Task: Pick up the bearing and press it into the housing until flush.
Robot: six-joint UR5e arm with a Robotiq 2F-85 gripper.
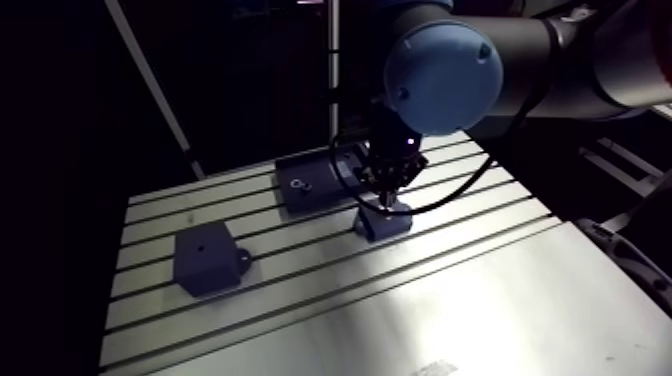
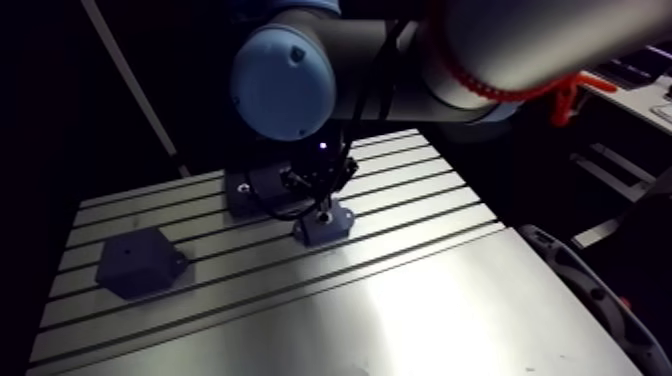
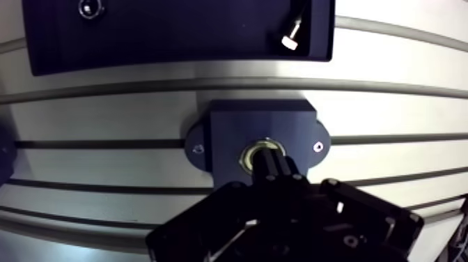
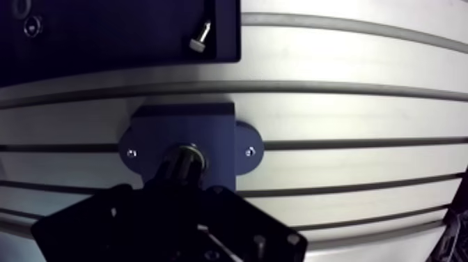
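Evidently the pressing step: the bearing (image 3: 252, 152) sits in the housing (image 3: 230, 129) bore, and the gripper (image 3: 268, 162), pressed together with no gap showing, bears on it. Next calls for a straight push down until flush (depth now is hidden). Ahead lies a dark tray (image 3: 174, 35) with a few small metal parts. A dark block (image 1: 208, 262) stands well apart on the counter (image 1: 450, 290), so neither obstructs.

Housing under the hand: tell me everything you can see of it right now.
The housing is a dark blue, matte block, plastic by its look, with a rounded ear on each side, each with a small screw. It sits flat on the slotted table, across a slot, near a dark tray. Its central bore shows a metallic ring, likely the bearing. The hand sits right over it, hiding the near edge.
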